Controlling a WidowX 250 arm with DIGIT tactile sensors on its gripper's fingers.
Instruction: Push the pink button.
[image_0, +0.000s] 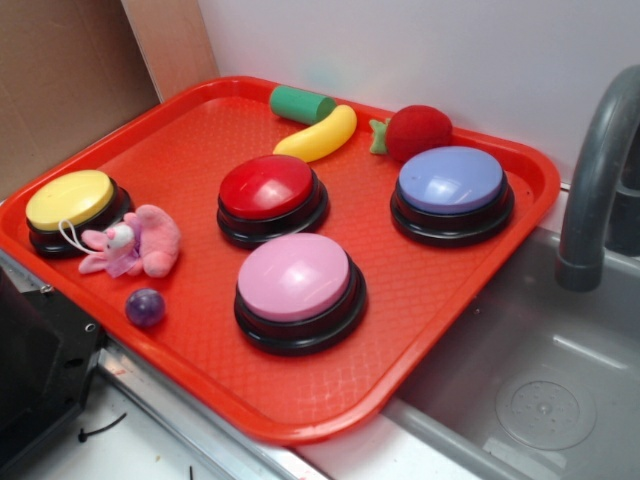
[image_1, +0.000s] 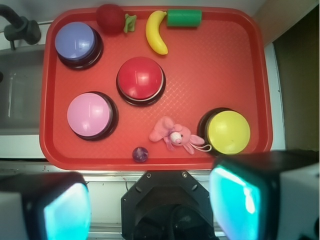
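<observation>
The pink button (image_0: 293, 277) (image_1: 89, 114), a pale pink dome on a black base, stands on the red tray (image_0: 420, 300) (image_1: 200, 75) near its front edge. In the wrist view my gripper (image_1: 150, 205) hangs high above the robot's base, short of the tray's near rim and well away from the pink button. It is open: its fingers (image_1: 237, 202) with teal pads stand wide apart with nothing between them. The gripper does not show in the exterior view.
On the tray also stand a red button (image_0: 267, 187), a yellow button (image_0: 70, 199) and a lavender-blue button (image_0: 451, 180). A pink plush toy (image_0: 145, 240), purple ball (image_0: 145, 306), banana (image_0: 320, 135), green cylinder (image_0: 300, 104) and strawberry (image_0: 415, 132) lie around. A sink (image_0: 540, 390) and faucet (image_0: 595, 170) are right.
</observation>
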